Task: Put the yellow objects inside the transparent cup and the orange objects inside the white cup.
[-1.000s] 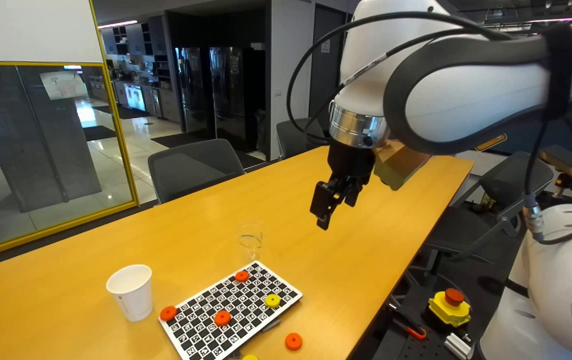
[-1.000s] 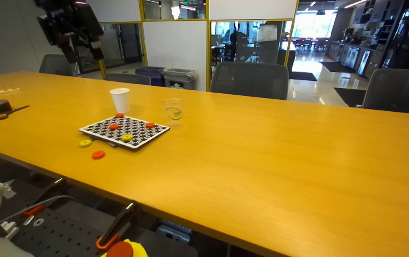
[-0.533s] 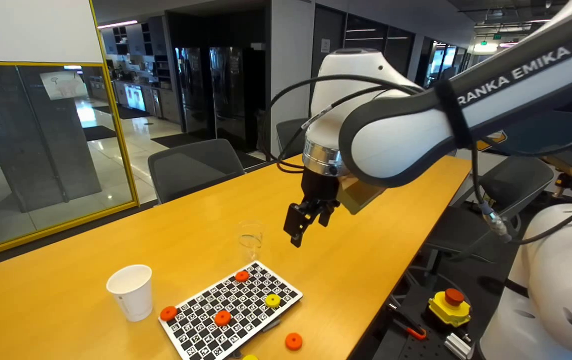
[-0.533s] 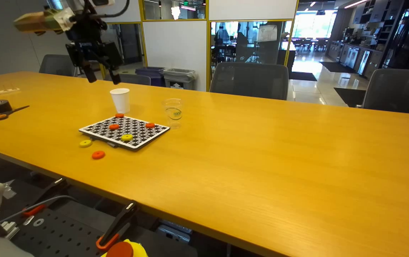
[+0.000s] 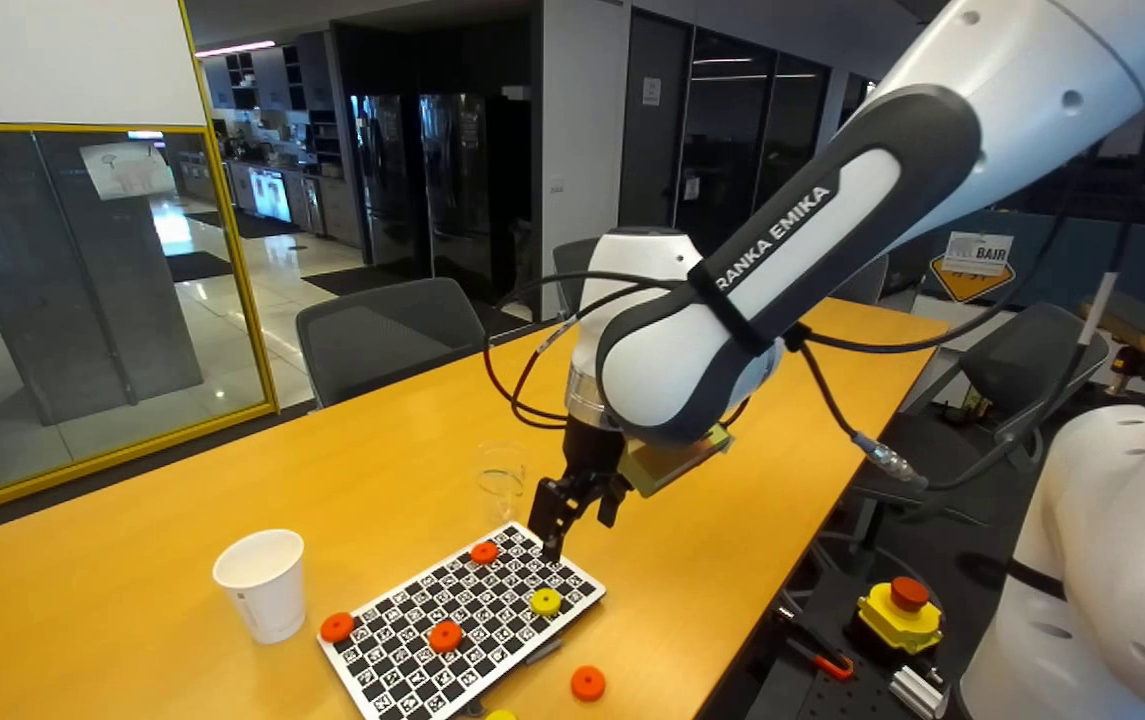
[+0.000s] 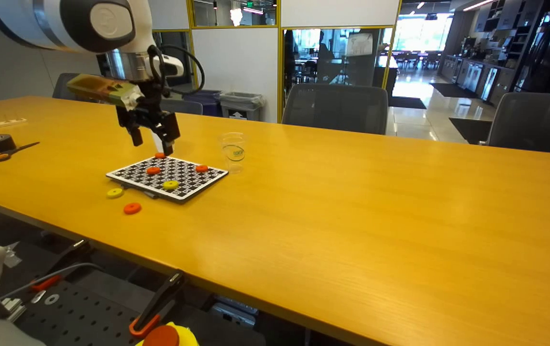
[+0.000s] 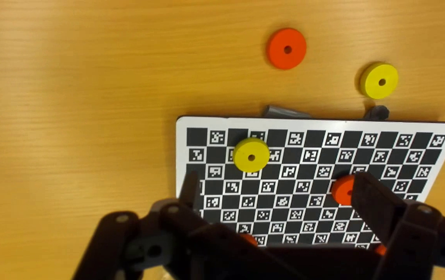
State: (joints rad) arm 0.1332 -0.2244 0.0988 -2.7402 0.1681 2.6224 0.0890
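In an exterior view: opaque white tapered cup (image 5: 267,598), upright. Three round orange discs (image 5: 445,636), two on the black-and-white checkered board (image 5: 497,598), one at its corner. Transparent round cup (image 5: 502,482), beside the board. Two round yellow discs (image 5: 546,601), one off the board, one on it. Black two-fingered gripper (image 5: 580,534), fingers apart, above and near the latter, right of both cups. Fourth orange disc (image 5: 588,683), on the wooden table (image 5: 682,600).
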